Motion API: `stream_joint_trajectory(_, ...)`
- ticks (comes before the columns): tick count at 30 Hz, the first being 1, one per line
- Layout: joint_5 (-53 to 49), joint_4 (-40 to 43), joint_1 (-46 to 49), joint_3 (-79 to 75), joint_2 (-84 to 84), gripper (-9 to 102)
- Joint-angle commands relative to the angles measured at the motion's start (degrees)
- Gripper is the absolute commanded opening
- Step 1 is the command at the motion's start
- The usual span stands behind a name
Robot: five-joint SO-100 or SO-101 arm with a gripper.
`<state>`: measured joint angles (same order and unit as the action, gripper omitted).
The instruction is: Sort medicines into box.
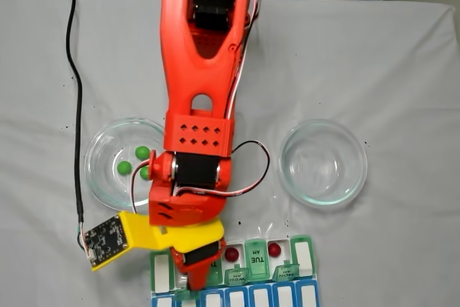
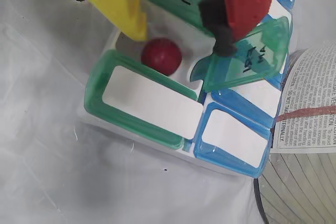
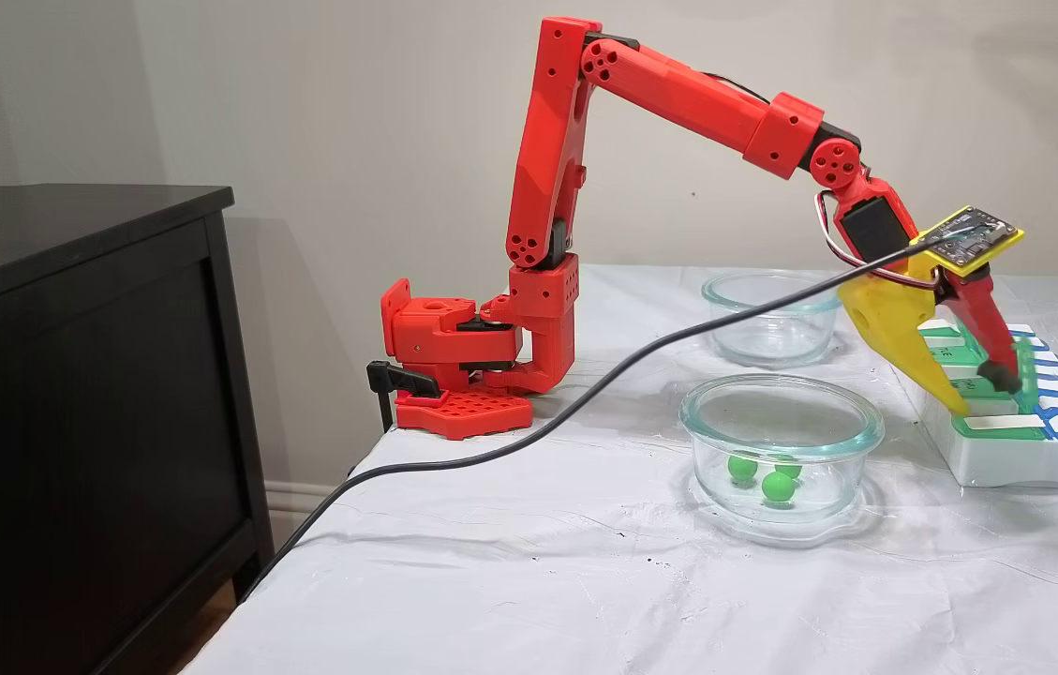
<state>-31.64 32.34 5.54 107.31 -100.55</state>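
In a fixed view, the near end of the pill organizer (image 1: 305, 257) is being cut off by the bottom edge, and the gripper (image 1: 188, 272) tips are being hidden under the arm's own body. In the wrist view, a printed sheet (image 2: 310, 108) is being cropped at the right edge, its small lettering being left unreadable.

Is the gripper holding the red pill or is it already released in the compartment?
Released: the red pill lies in the organizer compartment, gripper jaws open.
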Motion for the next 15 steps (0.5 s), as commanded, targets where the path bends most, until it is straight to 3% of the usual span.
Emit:
stream_joint_trajectory(1, -1.1, 3.3, 0.9, -5.1, -7.6, 22)
stream_joint_trajectory(3, -1.7, 6.1, 1.4, -5.1, -10.1, 20)
stream_joint_trajectory(7, -4.0, 12.6, 3.4, -4.8, -16.0, 0)
stream_joint_trajectory(15, -10.4, 29.5, 11.1, -3.4, -26.3, 0)
